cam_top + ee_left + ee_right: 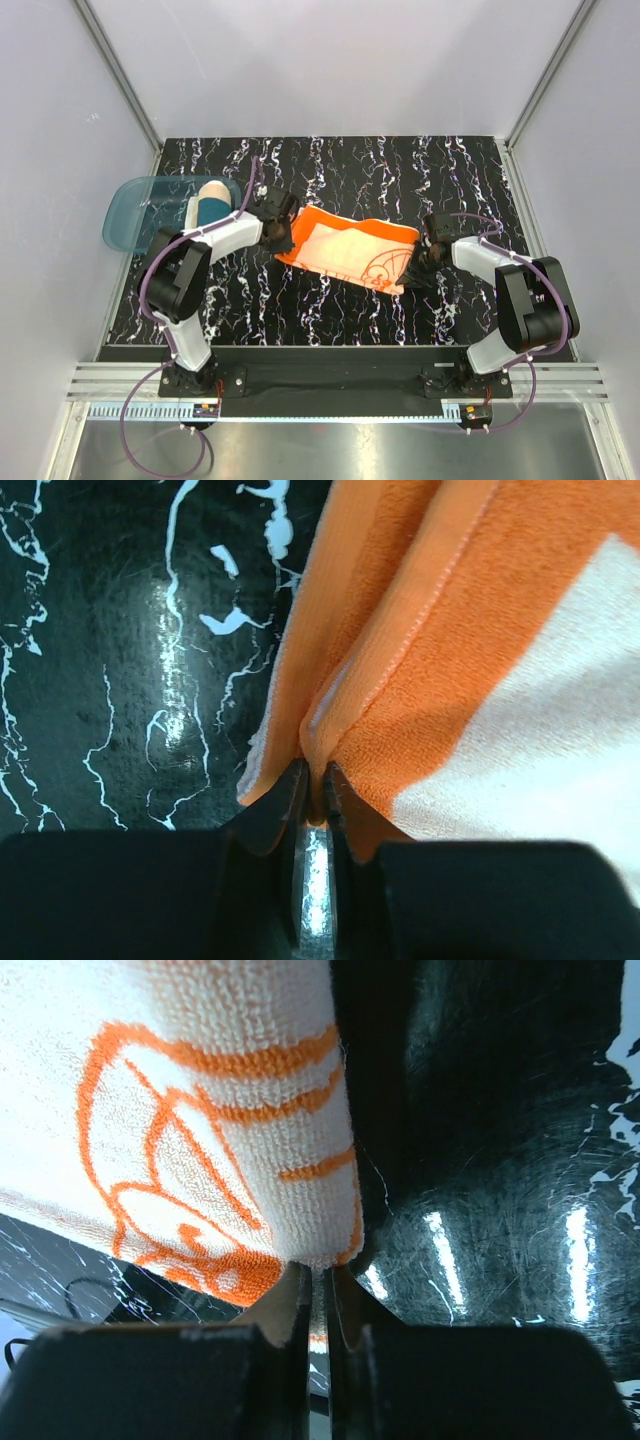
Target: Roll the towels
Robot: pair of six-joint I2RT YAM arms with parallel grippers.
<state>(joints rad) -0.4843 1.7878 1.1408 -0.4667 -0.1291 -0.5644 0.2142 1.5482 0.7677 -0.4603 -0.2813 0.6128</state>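
Orange towel (345,250): one item, lying across the middle of the black marbled table (330,310), stretched lengthwise between the two grippers. Orange face shows along the far and left edges. The cream reverse with orange printed outlines faces up over the near and right part. It is folded along its left end, where a stitched hem runs beside the fold.

Left gripper (313,785): at the towel's left end, jaws drawn narrow, pinching a raised ridge of orange cloth between the fingers (280,805). Marbled surface lies just to the left of the pinch.

Right gripper (318,1280): at the towel's right corner, jaws nearly together, with the cream-and-orange edge caught at their tips and a sliver of orange showing in the slot. In the right wrist view this corner appears lifted, the tabletop showing below it.

Teal-blue towel (210,208): one item, rolled, its peach end facing away from the arms. It sits in the right part of the tray (130,215), partly hidden by the left arm and well apart from the orange towel.

Tray: translucent blue, at the table's far left edge.
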